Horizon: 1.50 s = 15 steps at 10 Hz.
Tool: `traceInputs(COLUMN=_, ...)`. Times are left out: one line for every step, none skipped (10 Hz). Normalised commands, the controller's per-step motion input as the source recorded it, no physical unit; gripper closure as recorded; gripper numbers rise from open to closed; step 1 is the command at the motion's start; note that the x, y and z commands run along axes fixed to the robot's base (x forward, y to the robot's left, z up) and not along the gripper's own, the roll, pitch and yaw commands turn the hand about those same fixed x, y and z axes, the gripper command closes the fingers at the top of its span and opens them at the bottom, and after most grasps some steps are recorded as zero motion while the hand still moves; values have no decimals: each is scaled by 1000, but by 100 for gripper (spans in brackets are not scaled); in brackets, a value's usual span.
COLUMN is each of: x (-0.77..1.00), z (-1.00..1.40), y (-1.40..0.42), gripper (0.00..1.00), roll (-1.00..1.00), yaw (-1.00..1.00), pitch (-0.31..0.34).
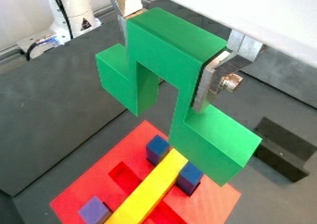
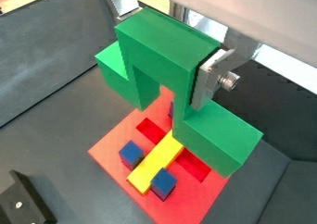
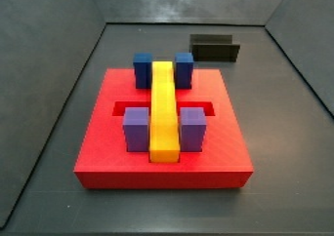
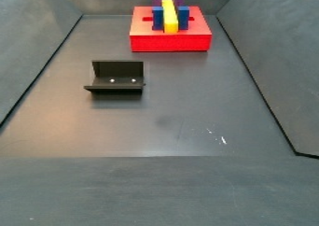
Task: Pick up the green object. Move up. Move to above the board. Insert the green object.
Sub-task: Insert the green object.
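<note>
The hand (image 1: 186, 75) is up in the air above the board (image 1: 124, 163), clamped on the green object (image 1: 168, 61), a silver finger (image 1: 223, 75) pressed flat against its tall centre arch. Both wrist views show the green object hanging well clear of the board, directly over it. On the board, the long yellow bar (image 3: 163, 103) runs down the middle, blue blocks (image 3: 144, 64) flanking its end nearer the fixture (image 3: 216, 49) and purple blocks (image 3: 137, 128) at the other end. The fixture stands on the dark tabletop (image 4: 187, 127), apart from the board. Neither side view catches the hand.
</note>
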Motion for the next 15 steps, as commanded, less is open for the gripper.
traceInputs(x=0, z=-11, y=0, gripper=100, roll=0, yaw=0, pitch=-20)
traceInputs(x=109, z=-597, y=-103, gripper=100, roll=107, yaw=3, pitch=-126)
traceInputs(x=63, z=-746, y=-117, gripper=100, roll=216, yaw=123, pitch=-136)
traceInputs(x=26, z=-703, y=-171, gripper=100, roll=256, yaw=123, pitch=-129)
traceInputs(x=66, z=-686, y=-174, gripper=100, roll=279, yaw=51, pitch=-100)
traceInputs(x=43, z=-680, y=-166, gripper=100, roll=294, yaw=49, pitch=-84)
traceInputs(x=57, z=-726, y=-200, gripper=100, roll=271, yaw=31, pitch=-84)
traceInputs(x=17, z=-766, y=-217, gripper=100, roll=244, yaw=0, pitch=-119)
traceInputs(x=49, z=-751, y=-194, gripper=100, roll=237, yaw=0, pitch=-124)
traceInputs(x=49, z=-743, y=-197, gripper=100, roll=227, yaw=0, pitch=-139)
traceInputs(x=0, z=-726, y=-166, gripper=100, roll=203, yaw=14, pitch=-167)
traceInputs(x=0, z=-737, y=-137, gripper=100, roll=167, yaw=14, pitch=-190)
traceInputs(x=0, z=-740, y=-151, gripper=100, roll=164, yaw=11, pitch=-194)
traceInputs(x=6, z=-674, y=-77, gripper=100, roll=80, yaw=3, pitch=-194)
traceInputs(x=0, z=-314, y=0, gripper=100, roll=-3, yaw=0, pitch=-204)
